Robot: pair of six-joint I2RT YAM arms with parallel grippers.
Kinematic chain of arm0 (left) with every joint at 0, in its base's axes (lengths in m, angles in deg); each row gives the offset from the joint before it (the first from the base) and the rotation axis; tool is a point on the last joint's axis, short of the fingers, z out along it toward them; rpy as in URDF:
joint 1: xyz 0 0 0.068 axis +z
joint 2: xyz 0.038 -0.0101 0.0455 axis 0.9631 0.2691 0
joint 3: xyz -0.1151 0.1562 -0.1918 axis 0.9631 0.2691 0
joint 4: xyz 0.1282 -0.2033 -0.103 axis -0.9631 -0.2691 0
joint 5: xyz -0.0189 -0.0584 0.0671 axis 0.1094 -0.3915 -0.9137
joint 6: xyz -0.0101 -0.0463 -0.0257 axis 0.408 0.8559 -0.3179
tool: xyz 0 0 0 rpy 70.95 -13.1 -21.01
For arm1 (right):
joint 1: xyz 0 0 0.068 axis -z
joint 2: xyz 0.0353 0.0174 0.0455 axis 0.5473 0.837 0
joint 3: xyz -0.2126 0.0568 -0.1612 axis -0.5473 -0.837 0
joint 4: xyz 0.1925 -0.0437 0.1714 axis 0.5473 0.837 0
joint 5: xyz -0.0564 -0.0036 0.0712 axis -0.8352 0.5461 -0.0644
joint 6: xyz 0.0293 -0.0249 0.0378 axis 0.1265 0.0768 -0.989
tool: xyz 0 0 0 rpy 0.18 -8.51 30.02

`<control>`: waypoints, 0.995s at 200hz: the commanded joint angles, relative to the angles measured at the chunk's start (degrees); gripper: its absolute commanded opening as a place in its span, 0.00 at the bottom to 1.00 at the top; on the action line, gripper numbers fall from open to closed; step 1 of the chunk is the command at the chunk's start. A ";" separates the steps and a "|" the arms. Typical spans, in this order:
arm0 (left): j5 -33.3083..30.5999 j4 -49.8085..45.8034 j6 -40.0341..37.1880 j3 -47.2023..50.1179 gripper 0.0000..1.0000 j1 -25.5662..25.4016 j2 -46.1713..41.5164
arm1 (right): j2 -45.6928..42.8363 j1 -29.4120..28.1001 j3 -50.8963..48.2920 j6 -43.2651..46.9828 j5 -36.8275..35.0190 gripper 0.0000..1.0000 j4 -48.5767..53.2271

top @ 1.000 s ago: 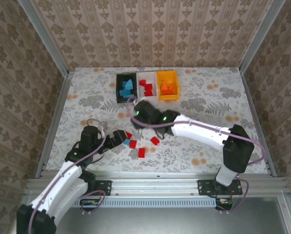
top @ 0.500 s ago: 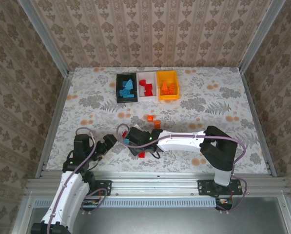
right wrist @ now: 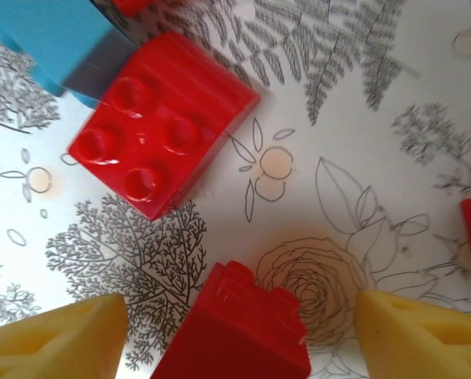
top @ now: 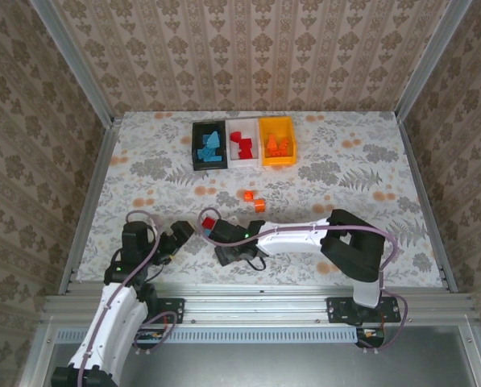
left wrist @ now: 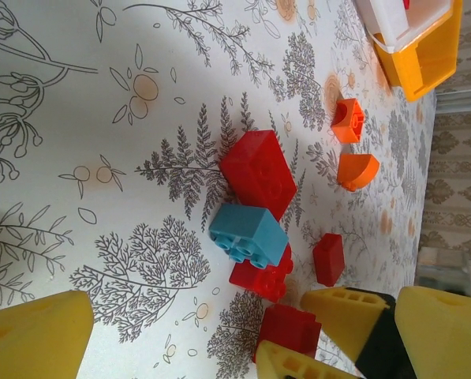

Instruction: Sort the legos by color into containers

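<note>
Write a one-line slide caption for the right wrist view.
Open right hand poised around a small red plastic brick; a red four-stud plastic brick lies beyond.

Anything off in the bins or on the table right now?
Nothing stands out. The black bin holds blue bricks, the white bin red bricks, the yellow bin orange bricks. Two loose orange bricks, a blue brick and several red ones lie unsorted on the table.

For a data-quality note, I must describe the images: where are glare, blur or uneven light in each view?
Top external: even light, no glare on the table. Left wrist: the blue brick is sharp; the left fingers are soft. Right wrist: small glare spots on the studs of the red brick; the right fingers are blurred.
</note>
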 commanded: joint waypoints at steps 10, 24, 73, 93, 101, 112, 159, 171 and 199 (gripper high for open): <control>1.03 0.95 0.19 0.11 1.00 -0.03 0.29 | 1.82 -0.43 0.03 -5.82 1.98 0.68 -1.59; 0.88 1.26 0.23 0.06 1.00 0.01 0.38 | 2.03 -0.42 0.00 -5.49 1.08 0.60 -2.21; 1.03 2.26 -0.28 -1.68 1.00 -0.12 3.13 | 3.10 -0.42 4.54 -2.63 -3.24 0.34 1.39; 0.98 1.97 -0.88 -2.52 1.00 -0.11 3.97 | 0.39 -0.18 4.75 -0.25 -6.99 0.30 2.49; 0.83 2.11 -0.96 -2.62 1.00 -0.12 4.24 | -0.83 0.32 4.97 1.00 -8.06 0.30 2.81; 0.61 2.47 -0.83 -2.57 1.00 -0.21 4.46 | -2.35 1.62 5.21 2.72 -8.96 0.30 2.84; 1.53 9.38 2.99 -1.58 1.00 -3.42 6.29 | -3.20 14.36 12.79 13.17 -9.51 0.30 1.96; -0.50 12.21 4.37 -1.16 1.00 -6.90 6.97 | -1.53 18.10 16.97 14.84 -8.16 0.30 1.43; -7.35 13.04 5.47 -1.22 1.00 -14.30 7.72 | 6.89 25.39 31.63 16.70 -6.52 0.31 4.95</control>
